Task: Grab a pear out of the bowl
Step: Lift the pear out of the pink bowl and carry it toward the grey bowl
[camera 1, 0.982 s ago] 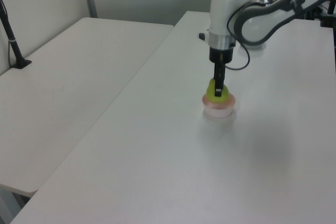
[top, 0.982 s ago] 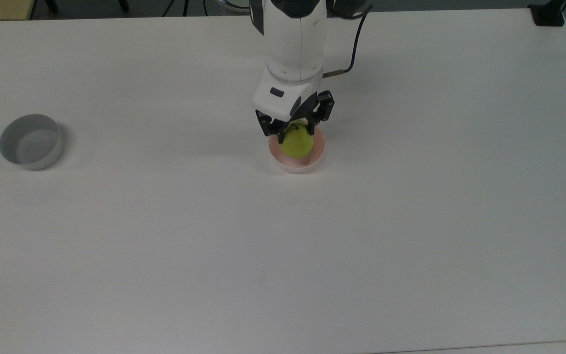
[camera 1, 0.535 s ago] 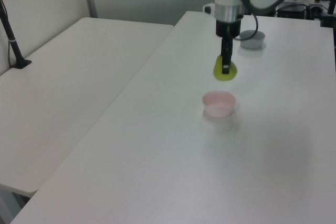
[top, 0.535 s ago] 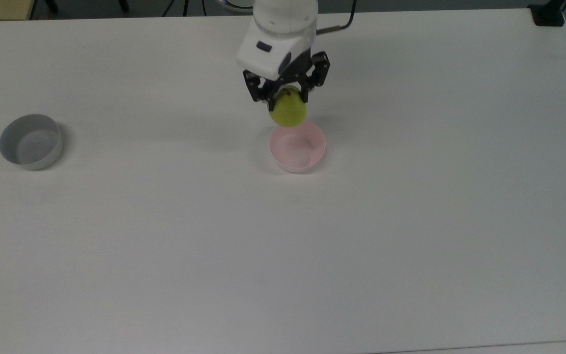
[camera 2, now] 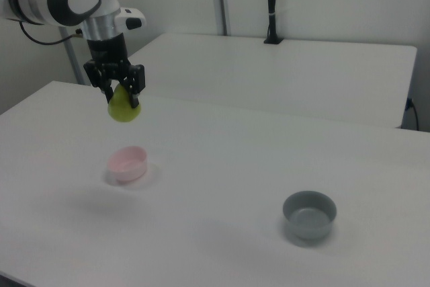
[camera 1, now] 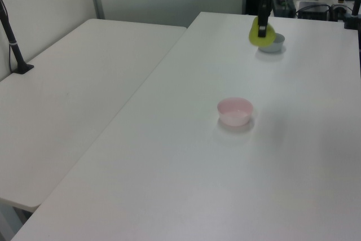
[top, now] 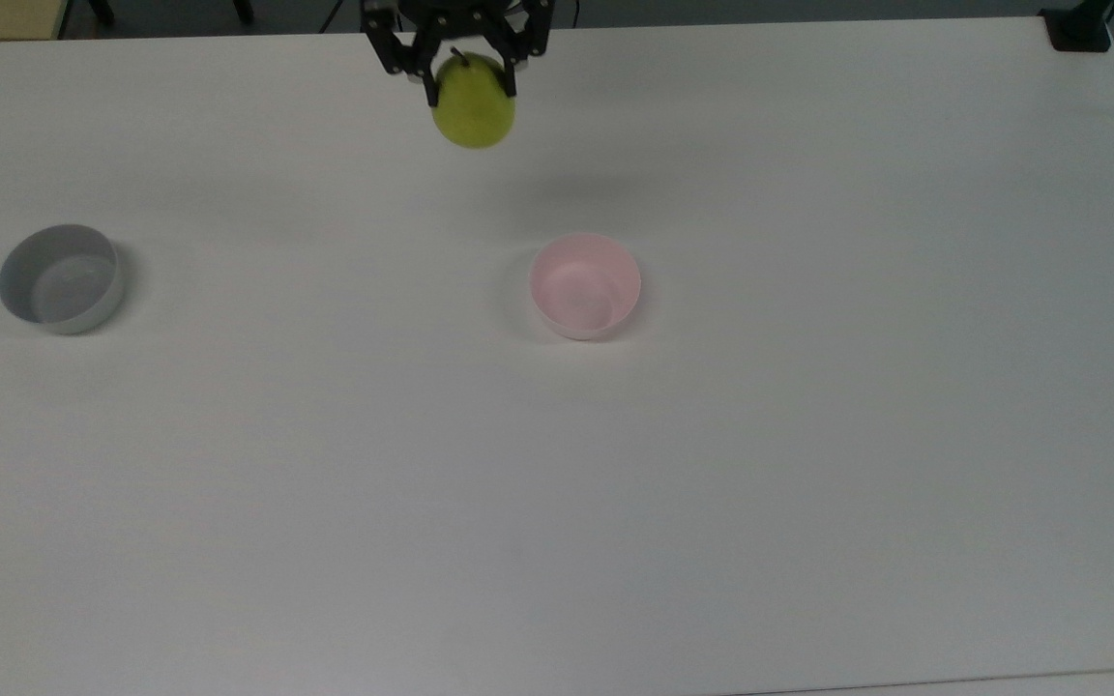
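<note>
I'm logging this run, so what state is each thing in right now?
pear: held in the air, clear of both bowls
tool: shut on the pear
pink bowl: upright on the table, empty
grey bowl: upright on the table, empty

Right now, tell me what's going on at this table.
A Panda arm's gripper holds a pear in the air, its fingers shut on the fruit's top. The pink bowl sits empty on the table below it. A grey bowl, also empty, stands apart near the top view's left edge.
</note>
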Tool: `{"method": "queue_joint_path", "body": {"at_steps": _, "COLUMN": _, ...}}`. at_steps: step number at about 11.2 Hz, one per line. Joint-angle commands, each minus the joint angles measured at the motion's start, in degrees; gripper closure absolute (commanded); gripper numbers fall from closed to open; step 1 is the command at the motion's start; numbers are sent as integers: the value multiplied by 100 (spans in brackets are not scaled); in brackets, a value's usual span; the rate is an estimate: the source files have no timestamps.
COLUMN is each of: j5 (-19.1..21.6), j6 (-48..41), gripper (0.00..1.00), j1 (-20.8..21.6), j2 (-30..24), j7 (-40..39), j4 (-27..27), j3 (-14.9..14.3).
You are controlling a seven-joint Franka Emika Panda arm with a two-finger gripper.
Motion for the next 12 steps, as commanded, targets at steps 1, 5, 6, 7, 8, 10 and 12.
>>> {"method": "queue_joint_path", "body": {"at_steps": 1, "j5": 28, "j6": -223, "gripper": 100, "j1": -342, "j2": -242, "j7": 38, "j4": -33, "j3": 104}}
{"method": "queue_joint_path", "body": {"at_steps": 5, "j5": 36, "j6": -153, "gripper": 100, "j1": -544, "j2": -225, "j7": -680, "j4": -6, "j3": -124}}
{"method": "queue_joint_path", "body": {"at_steps": 6, "j5": 141, "j6": -127, "gripper": 100, "j1": -632, "j2": -216, "j7": -1005, "j4": 2, "j3": -195}}
{"method": "queue_joint_path", "body": {"at_steps": 7, "j5": 203, "j6": -66, "gripper": 100, "j1": -711, "j2": -199, "j7": -1296, "j4": 72, "j3": -239}}
{"method": "queue_joint_path", "body": {"at_steps": 8, "j5": 212, "j6": -57, "gripper": 100, "j1": -746, "j2": -181, "j7": -1542, "j4": 73, "j3": -327}}
{"method": "queue_joint_path", "body": {"at_steps": 10, "j5": 204, "j6": -39, "gripper": 100, "j1": -825, "j2": -155, "j7": -1886, "j4": 12, "j3": -493}}
{"method": "queue_joint_path", "body": {"at_steps": 12, "j5": 186, "j6": 494, "gripper": 100, "j1": -966, "j2": -172, "j7": -1993, "j4": -382, "j3": -591}}
